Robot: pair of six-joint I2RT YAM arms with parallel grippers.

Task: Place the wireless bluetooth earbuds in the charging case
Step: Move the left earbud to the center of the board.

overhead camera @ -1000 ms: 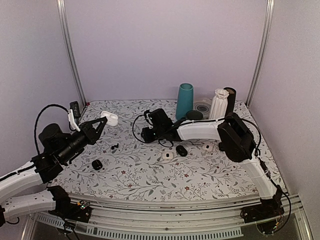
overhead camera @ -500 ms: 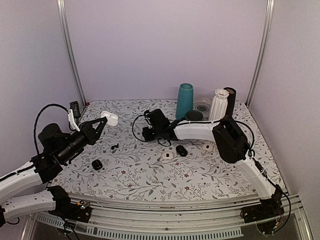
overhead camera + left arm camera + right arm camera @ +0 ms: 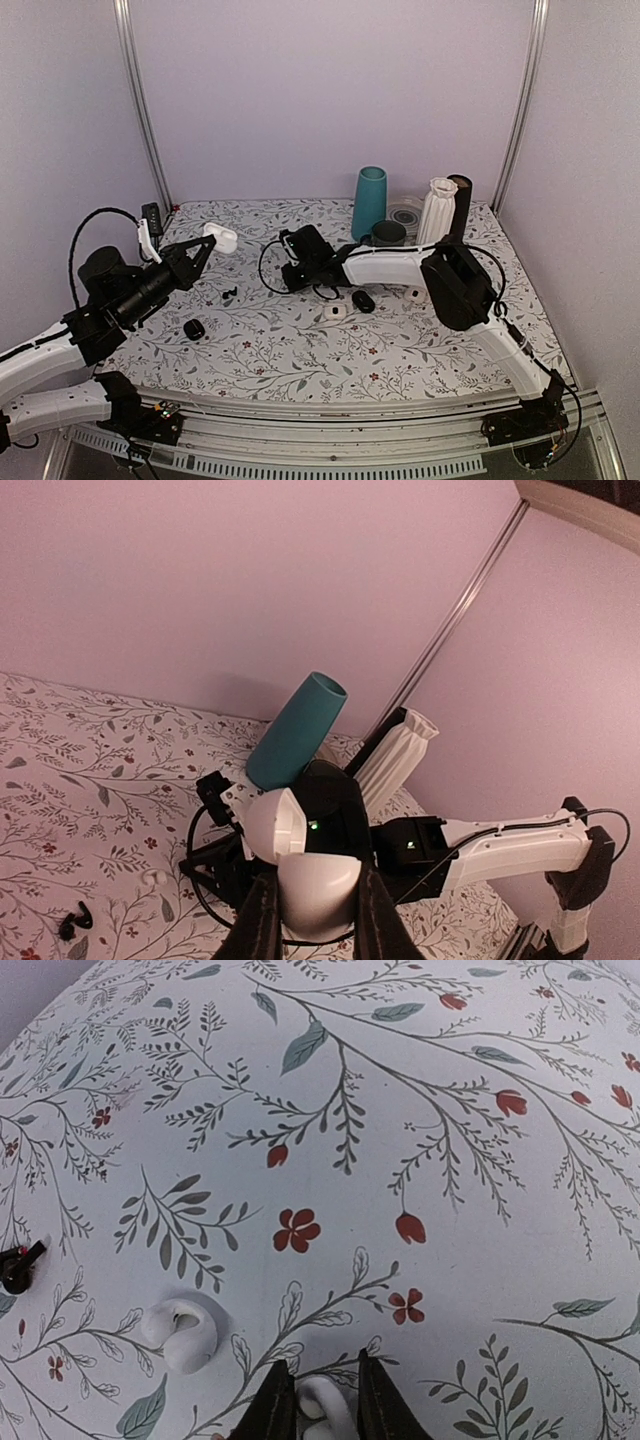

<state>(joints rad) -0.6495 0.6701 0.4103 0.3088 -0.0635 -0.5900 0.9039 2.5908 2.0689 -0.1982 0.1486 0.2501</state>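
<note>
earbuds (image 3: pixel 229 293): dark pair lying on the desk (image 3: pixel 300 350), left of the middle, between the two hands, toward the front from the case held up
earbuds, direction: two pieces side by side, row running about left to right in the top view; in the left wrist view (image 3: pixel 75 918) one stem slanted up to the right; finer direction too small to tell
charging case (image 3: pixel 315 885): white, held above the desk at the left, lid open and leaning to the back; long axis across the fingers
left hand (image 3: pixel 312 920): pinching the charging case at its two sides
right hand (image 3: pixel 322 1405): low at the desk, right of the earbuds, fingers close together and pinching a white bud (image 3: pixel 322 1395)
second white bud (image 3: pixel 180 1332): curled, flat on the desk, just left of the right hand, not touching
room around the earbuds: bare flowered cloth on every side; black oval case (image 3: pixel 194 328) near, toward the front edge; right hand near, on the right
middle of desk: black pebble case (image 3: pixel 363 301) and small white case (image 3: pixel 335 311) just beside each other, in front of the right forearm
back edge: teal cup (image 3: pixel 370 202), white ribbed vase (image 3: pixel 437 210) and dark cylinder (image 3: pixel 460 200), all upright, well apart from the earbuds
</note>
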